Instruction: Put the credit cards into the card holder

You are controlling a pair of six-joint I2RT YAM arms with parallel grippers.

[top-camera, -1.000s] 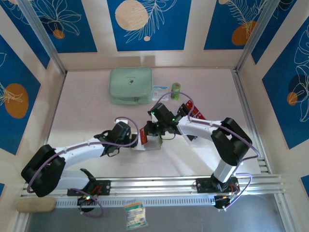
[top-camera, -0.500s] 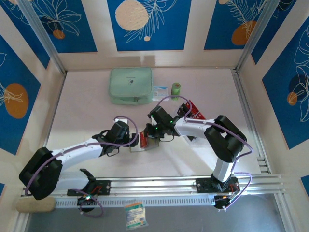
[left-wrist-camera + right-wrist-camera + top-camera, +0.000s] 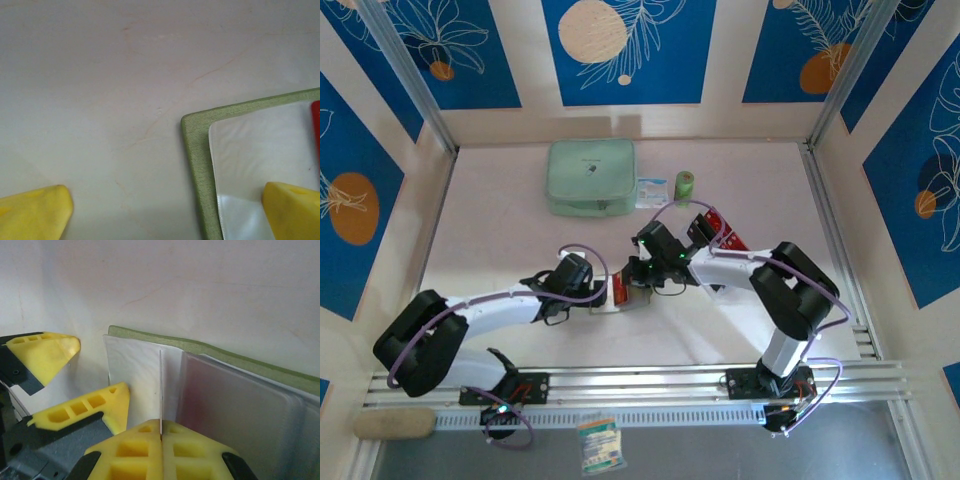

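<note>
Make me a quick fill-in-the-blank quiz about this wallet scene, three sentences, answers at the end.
1. The right gripper is shut on a thin ____, seen edge-on over the open card holder.
2. The card holder's outer fabric is olive ____.
3. The left gripper has its jaws ____, with one fingertip over the holder's clear sleeve.
Missing words: card; green; open.

R gripper [image 3: 161,434] pinches card [image 3: 160,390] edge-on over holder [image 3: 226,359].
</note>
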